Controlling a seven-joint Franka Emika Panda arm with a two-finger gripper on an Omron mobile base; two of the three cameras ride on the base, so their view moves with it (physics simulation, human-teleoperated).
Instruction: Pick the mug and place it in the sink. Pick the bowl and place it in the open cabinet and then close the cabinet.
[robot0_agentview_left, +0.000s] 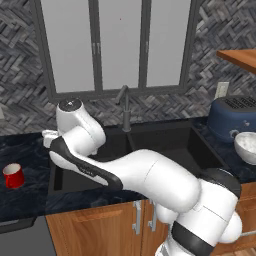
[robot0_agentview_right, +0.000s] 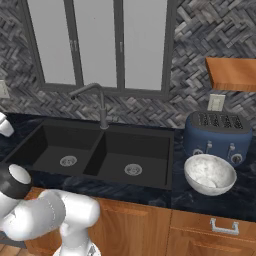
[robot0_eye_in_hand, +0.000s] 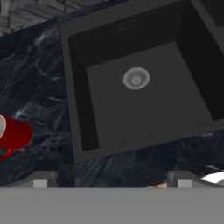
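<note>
Small red cylindrical mug (robot0_agentview_left: 13, 175) upright on dark marble counter (robot0_agentview_left: 30, 200), left of wide black double-basin sink (robot0_agentview_right: 100, 150), apart from it. Gripper (robot0_eye_in_hand: 111, 183) above sink's rim, jaws wide, nothing held. Grey-white speckled bowl (robot0_agentview_right: 209, 174) by blue toaster (robot0_agentview_right: 217, 131).

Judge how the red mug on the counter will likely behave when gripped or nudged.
The red mug looks rigid, so it should hold its shape. It stands upright on the dark counter, small and probably light, so a nudge might slide or tip it. Its glossy sides may be slippery.
</note>
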